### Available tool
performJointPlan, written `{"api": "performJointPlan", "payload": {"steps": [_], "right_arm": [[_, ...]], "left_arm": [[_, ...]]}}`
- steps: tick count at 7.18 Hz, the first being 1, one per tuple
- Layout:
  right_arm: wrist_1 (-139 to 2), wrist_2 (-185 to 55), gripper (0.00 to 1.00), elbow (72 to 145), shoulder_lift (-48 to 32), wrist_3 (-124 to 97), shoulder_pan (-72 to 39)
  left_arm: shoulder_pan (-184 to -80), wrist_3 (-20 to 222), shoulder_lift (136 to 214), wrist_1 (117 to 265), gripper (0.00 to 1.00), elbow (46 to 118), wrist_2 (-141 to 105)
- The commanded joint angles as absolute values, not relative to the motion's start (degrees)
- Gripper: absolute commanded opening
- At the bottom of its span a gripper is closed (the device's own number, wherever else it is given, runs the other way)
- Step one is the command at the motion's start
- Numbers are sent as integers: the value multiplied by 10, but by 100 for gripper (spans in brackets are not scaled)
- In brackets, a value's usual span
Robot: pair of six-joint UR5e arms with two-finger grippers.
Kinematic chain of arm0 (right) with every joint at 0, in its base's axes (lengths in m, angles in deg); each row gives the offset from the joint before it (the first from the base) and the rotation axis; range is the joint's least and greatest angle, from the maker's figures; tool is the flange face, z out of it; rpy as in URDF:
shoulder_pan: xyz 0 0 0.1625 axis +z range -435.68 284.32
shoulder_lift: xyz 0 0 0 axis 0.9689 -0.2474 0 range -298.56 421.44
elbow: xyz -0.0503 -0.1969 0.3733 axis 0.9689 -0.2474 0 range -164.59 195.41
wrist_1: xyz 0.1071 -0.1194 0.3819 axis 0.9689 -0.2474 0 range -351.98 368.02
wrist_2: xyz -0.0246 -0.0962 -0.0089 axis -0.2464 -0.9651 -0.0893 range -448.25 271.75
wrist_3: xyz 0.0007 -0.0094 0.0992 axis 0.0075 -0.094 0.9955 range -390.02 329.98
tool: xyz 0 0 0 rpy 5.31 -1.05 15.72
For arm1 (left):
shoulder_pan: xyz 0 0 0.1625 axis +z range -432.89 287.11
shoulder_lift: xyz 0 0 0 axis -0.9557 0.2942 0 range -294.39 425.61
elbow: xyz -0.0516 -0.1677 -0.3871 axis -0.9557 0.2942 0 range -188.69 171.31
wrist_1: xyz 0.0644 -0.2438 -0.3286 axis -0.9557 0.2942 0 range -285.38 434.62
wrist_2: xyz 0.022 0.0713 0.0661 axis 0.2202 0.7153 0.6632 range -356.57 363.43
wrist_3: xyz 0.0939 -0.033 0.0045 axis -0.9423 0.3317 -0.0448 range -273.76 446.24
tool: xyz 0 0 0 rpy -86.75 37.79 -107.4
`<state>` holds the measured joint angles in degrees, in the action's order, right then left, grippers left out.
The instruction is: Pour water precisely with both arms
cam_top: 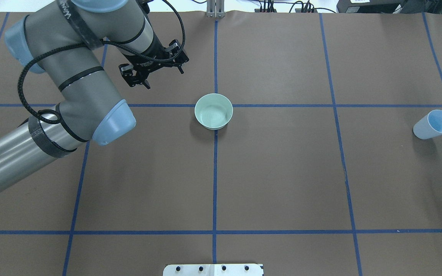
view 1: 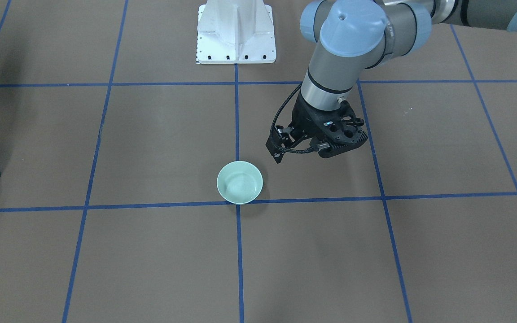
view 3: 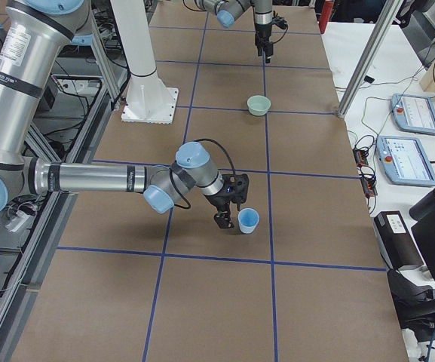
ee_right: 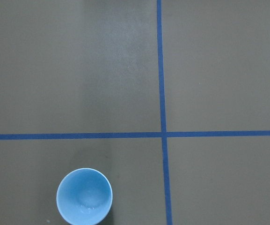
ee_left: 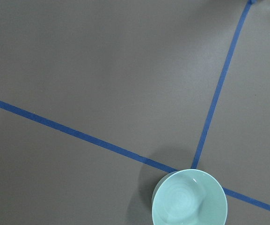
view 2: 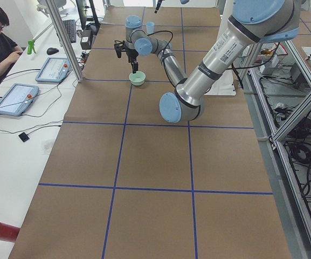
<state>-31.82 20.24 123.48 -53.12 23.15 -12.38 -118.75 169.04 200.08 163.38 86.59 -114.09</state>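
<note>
Bowl (cam_top: 225,109) glossy, smooth; table cover (cam_top: 282,172) matt brown paper; left arm (cam_top: 83,88) satin metal.

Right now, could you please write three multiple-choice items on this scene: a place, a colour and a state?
1. Where does the mint-green bowl sit? A on a crossing of blue tape lines; B on the white pedestal; C clear of every line.
2. What colour is the cup? A red; B pale blue; C black.
3. How does the cup stand? A upside down; B on its side; C upright, mouth up.
1A, tape lines meet beneath it; 2B, overhead view shows it; 3C, right wrist view looks into its mouth.
</note>
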Motion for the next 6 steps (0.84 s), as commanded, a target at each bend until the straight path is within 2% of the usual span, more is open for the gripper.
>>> {"api": "performJointPlan", "payload": {"steps": [1, 3, 6], "right_arm": [[-256, 23, 100, 1227, -562, 350, -286], [-256, -73, 100, 1211, -548, 405, -364], [-255, -149, 99, 1140, -490, 398, -387]], "left_arm": [[-1187, 1690, 1989, 1634, 100, 873, -1141], [-1187, 1690, 1982, 1635, 100, 873, -1140], [-1187, 1690, 1976, 1635, 100, 874, -1140]]}}
